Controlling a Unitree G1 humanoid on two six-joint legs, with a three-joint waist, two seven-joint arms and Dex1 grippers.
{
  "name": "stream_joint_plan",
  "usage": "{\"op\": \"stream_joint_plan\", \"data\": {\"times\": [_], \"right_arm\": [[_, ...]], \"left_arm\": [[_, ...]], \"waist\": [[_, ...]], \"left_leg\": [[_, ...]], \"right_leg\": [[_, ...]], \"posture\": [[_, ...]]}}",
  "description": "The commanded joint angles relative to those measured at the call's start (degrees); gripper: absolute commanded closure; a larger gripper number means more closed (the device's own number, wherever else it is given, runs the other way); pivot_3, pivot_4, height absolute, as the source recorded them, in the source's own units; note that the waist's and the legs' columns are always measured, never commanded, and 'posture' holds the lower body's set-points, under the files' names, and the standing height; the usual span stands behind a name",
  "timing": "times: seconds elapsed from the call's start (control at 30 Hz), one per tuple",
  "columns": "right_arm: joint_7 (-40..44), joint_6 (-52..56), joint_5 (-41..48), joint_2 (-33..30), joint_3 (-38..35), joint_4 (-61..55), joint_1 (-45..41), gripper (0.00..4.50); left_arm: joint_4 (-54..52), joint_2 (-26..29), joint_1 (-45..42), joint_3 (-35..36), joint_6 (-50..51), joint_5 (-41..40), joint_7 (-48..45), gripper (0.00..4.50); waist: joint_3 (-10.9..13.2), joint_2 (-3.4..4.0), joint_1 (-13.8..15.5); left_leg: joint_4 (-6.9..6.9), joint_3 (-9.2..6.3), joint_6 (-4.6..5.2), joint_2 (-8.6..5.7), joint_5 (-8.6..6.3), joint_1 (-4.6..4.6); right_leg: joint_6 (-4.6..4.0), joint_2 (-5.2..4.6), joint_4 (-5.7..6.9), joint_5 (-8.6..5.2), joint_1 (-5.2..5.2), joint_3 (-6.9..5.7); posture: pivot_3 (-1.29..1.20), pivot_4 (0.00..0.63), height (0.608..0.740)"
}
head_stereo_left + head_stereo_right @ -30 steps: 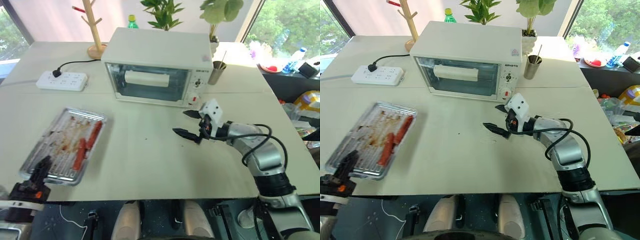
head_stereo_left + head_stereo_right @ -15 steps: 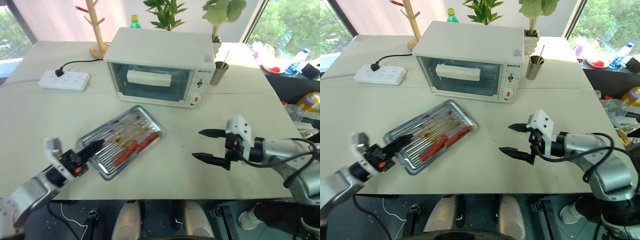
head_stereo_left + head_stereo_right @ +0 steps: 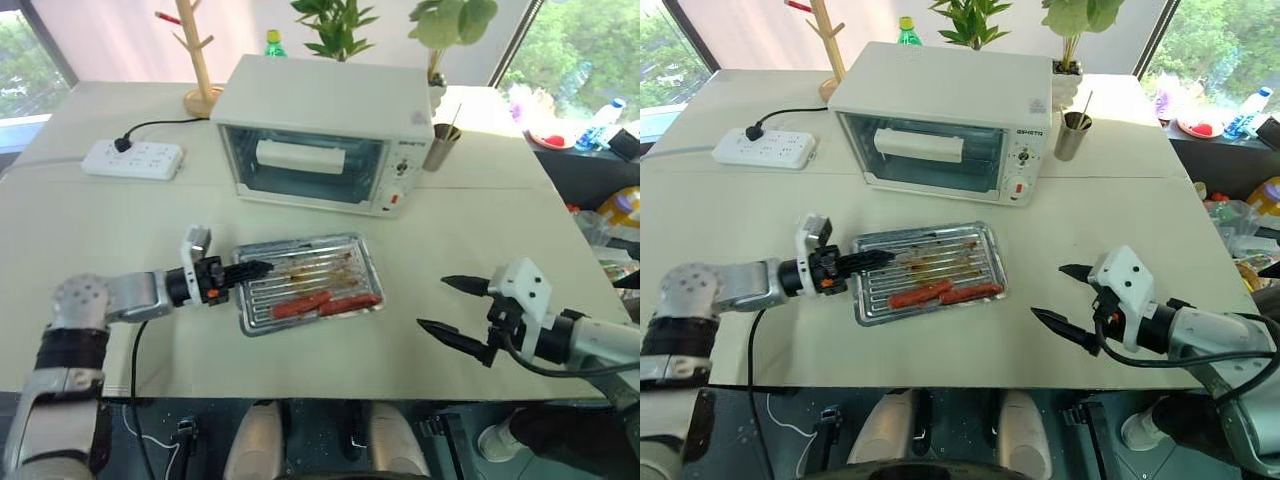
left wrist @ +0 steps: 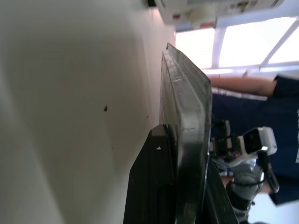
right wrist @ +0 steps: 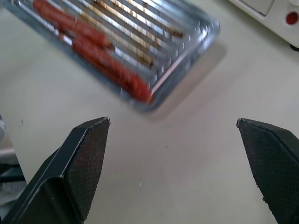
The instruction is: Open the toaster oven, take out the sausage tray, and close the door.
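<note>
sausage tray: shiny silver | ribbed base | two red sausages

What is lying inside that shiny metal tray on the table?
On the sausage tray's ribbed base lie two thin red sausages and brownish grease streaks. The left gripper covers its left edge, so that part can't be seen.
</note>
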Motion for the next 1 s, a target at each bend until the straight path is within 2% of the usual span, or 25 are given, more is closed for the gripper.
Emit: {"op": "stream_joint_plan", "data": {"times": [0.03, 0.2, 0.23, 0.27, 0.37, 0.47, 0.5, 0.57, 0.7, 0.8, 1.0], "right_arm": [[-2.4, -0.2, 0.3, 0.7, -1.7, -2.7, 0.9, 0.04], [-4.6, -0.7, 0.1, 1.1, -1.4, -3.7, 2.2, 0.04], [-5.0, -0.9, -0.1, 1.2, -1.1, -3.7, 2.2, 0.00], [-5.3, -1.0, -0.2, 1.3, -0.9, -3.7, 2.1, 0.00], [-6.0, -1.3, -0.3, 1.4, 0.1, -3.5, 1.5, 0.00], [-5.5, -2.3, -0.7, 1.0, 1.3, -2.1, 0.2, 0.00], [-4.9, -2.8, -0.9, 0.7, 1.7, -1.3, -0.3, 0.00], [-4.0, -3.3, -1.0, 0.2, 2.3, -0.2, -1.1, 0.00], [-1.4, -4.2, -0.4, -0.8, 2.4, 2.0, -2.7, 0.00], [3.2, -4.7, 0.7, -3.1, 2.4, 5.2, -4.8, 0.00], [12.0, -1.7, 7.5, -8.4, 1.4, 11.4, -12.9, 0.00]], "left_arm": [[3.4, -0.7, -3.8, -2.7, -0.3, 9.3, -9.4, 4.50], [10.1, -2.3, -7.9, -5.2, -4.3, 21.3, -18.3, 4.50], [10.8, -2.4, -8.3, -5.4, -5.1, 23.2, -19.7, 3.95], [11.2, -2.4, -8.5, -5.3, -5.6, 24.7, -20.9, 3.71], [11.6, -1.8, -8.4, -4.8, -7.0, 28.9, -24.0, 2.25], [10.1, 0.9, -6.8, -3.0, -8.4, 32.0, -25.0, 0.81], [6.1, 3.7, -4.5, -3.9, -10.1, 33.2, -28.1, 0.32], [-1.0, 8.2, -0.4, -5.3, -14.3, 35.6, -33.5, 0.32], [-8.9, 15.9, 5.9, -4.1, -22.5, 41.2, -37.8, 0.32], [-14.3, 24.0, 11.4, 0.4, -34.5, 46.7, -42.6, 0.32], [-27.4, 31.7, 15.9, 11.9, -38.4, 44.7, -47.4, 0.32]], "waist": [[0.0, 0.00, 0.1], [-0.1, 0.12, 0.4], [-0.1, 0.12, 0.3], [-0.1, 0.12, 0.3], [-0.1, 0.12, 0.1], [-0.1, 0.14, 0.1], [-0.1, 0.16, -0.1], [-0.1, 0.16, -1.3], [-0.1, 0.23, -1.4], [-0.1, 0.23, -1.3], [0.1, 0.36, -0.7]], "left_leg": [[0.00, -0.03, 0.00, 0.00, 0.00, 0.00], [0.00, -0.11, 0.00, 0.00, 0.00, 0.00], [0.01, -0.11, 0.00, 0.00, 0.00, 0.03], [0.01, -0.10, 0.00, 0.00, 0.00, 0.03], [0.01, -0.11, 0.00, 0.03, 0.00, 0.03], [0.00, -0.14, 0.00, 0.06, 0.00, 0.04], [0.00, -0.18, 0.01, 0.08, 0.00, 0.07], [-0.02, -0.23, 0.01, 0.16, 0.00, 0.15], [-0.15, -0.22, 0.00, 0.36, 0.00, 0.17], [-0.14, -0.18, -0.01, 0.42, -0.01, 0.07], [-0.07, -0.12, -0.02, 0.34, -0.01, -0.17]], "right_leg": [[0.00, 0.02, 0.01, 0.00, 0.00, -0.01], [-0.02, 0.05, 0.02, -0.01, 0.03, -0.03], [-0.02, 0.03, 0.02, -0.01, 0.06, -0.02], [-0.02, 0.03, 0.01, -0.01, 0.06, -0.02], [-0.02, 0.03, 0.01, -0.01, 0.04, -0.01], [-0.02, 0.07, 0.03, -0.01, 0.03, -0.02], [-0.02, 0.08, 0.04, -0.01, 0.04, -0.02], [-0.04, 0.10, 0.04, 0.00, 0.06, 0.01], [-0.07, 0.10, 0.04, -0.01, -0.01, 0.04], [-0.09, 0.08, 0.01, -0.02, -0.11, 0.03], [-0.14, -0.12, -0.05, 0.03, -0.34, 0.01]], "posture": [[0.00, 0.150, 0.717], [0.00, 0.150, 0.717], [0.00, 0.150, 0.717], [0.00, 0.150, 0.717], [0.00, 0.150, 0.717], [0.00, 0.150, 0.717], [0.00, 0.150, 0.717], [0.00, 0.150, 0.717], [0.00, 0.150, 0.717], [0.00, 0.150, 0.717], [0.00, 0.150, 0.717]]}}
